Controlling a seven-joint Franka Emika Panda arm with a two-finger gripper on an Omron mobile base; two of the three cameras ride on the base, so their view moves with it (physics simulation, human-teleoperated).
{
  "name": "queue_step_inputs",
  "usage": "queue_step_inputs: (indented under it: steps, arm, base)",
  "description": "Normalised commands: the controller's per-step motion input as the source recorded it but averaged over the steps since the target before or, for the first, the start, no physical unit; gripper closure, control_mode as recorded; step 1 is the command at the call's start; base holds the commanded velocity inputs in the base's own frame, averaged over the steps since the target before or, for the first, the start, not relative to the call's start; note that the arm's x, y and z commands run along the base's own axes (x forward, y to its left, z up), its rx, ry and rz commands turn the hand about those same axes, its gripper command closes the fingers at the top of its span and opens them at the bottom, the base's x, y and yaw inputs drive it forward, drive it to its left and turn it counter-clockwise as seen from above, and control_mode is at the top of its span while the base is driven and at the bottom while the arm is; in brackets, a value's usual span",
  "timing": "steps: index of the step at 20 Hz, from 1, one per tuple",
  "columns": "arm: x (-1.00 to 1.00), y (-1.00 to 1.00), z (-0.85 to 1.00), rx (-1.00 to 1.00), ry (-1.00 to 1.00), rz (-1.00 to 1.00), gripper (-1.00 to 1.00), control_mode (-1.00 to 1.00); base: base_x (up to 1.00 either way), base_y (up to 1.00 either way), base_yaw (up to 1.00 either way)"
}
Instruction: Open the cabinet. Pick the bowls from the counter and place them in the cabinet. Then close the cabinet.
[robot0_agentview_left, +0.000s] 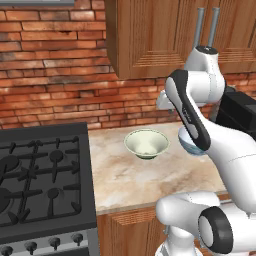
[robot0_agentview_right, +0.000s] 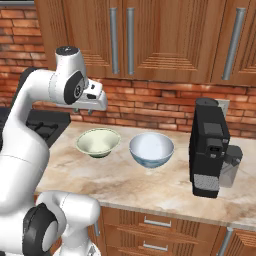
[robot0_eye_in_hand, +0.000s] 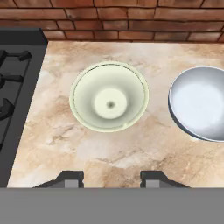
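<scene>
My pincer (robot0_eye_in_hand: 111, 177) hangs open and empty above the counter (robot0_eye_in_hand: 131, 157), where the pale green-cream bowl (robot0_eye_in_hand: 109, 96) sits beside the light blue bowl (robot0_eye_in_hand: 200, 103); both look rigid, slick and breakable, best pinched across a rim wall.

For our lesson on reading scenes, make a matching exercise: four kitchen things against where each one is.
Things:
1. green-cream bowl
2. blue bowl
3. coffee machine
4. gas stove

Places:
A. left end, beside the counter
B. between the stove and the other bowl
C. right end of the counter
D. between a bowl and the coffee machine

Pairs: 1-B, 2-D, 3-C, 4-A
</scene>
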Motion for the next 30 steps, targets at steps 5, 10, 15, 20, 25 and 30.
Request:
queue_step_inputs:
  steps: [5,10,15,20,25,30]
  arm:
    - [-0.26,0.15,0.0,-0.01,-0.02,0.0,-1.0,-1.0]
    - [-0.58,-0.06,0.05,-0.06,-0.22,0.0,-1.0,-1.0]
    - [-0.36,-0.22,0.24,0.0,-0.15,0.0,-1.0,-1.0]
    - [-0.32,-0.23,0.29,0.0,-0.13,0.0,-1.0,-1.0]
    - [-0.15,-0.25,0.41,0.0,-0.14,0.0,-1.0,-1.0]
    - [-0.01,-0.32,0.56,0.0,-0.14,0.0,-1.0,-1.0]
  base:
    - [0.0,0.0,0.0]
    - [0.0,0.0,0.0]
    - [0.0,0.0,0.0]
    - [0.0,0.0,0.0]
    - [0.0,0.0,0.0]
    - [0.0,0.0,0.0]
